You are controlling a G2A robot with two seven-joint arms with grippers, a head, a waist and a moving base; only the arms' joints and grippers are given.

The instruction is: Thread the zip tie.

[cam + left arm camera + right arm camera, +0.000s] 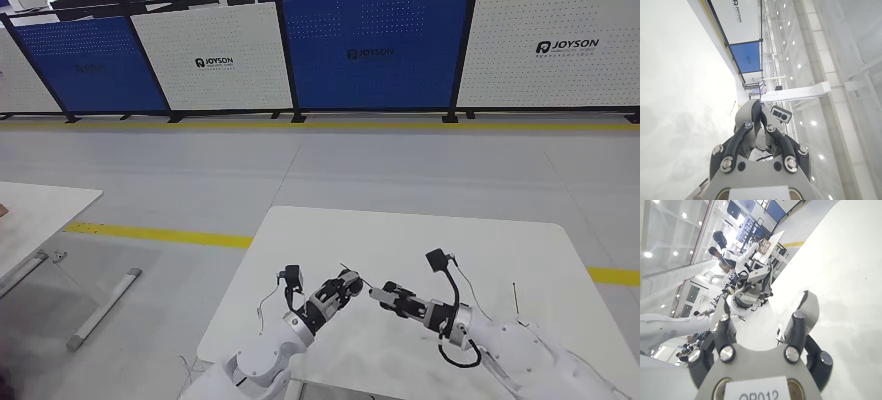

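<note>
My left gripper [758, 108] is shut on a thin black zip tie [759, 92], whose free end sticks straight out past the fingertips. In the top view this gripper [346, 285] hovers above the front part of the white table [420, 230], and the zip tie [350, 270] shows as a fine dark line beside it. My right gripper [381, 294] faces it at close range, tip to tip. In the right wrist view that gripper [765, 306] is open with nothing between its fingers, and the left gripper [753, 289] sits a short way ahead.
A second thin black strip [515, 292] lies flat on the table to the right of my arms, also seen as a small dark line [732, 108] in the left wrist view. Another white table [40, 210] stands far left. Blue and white panels [370, 50] line the back.
</note>
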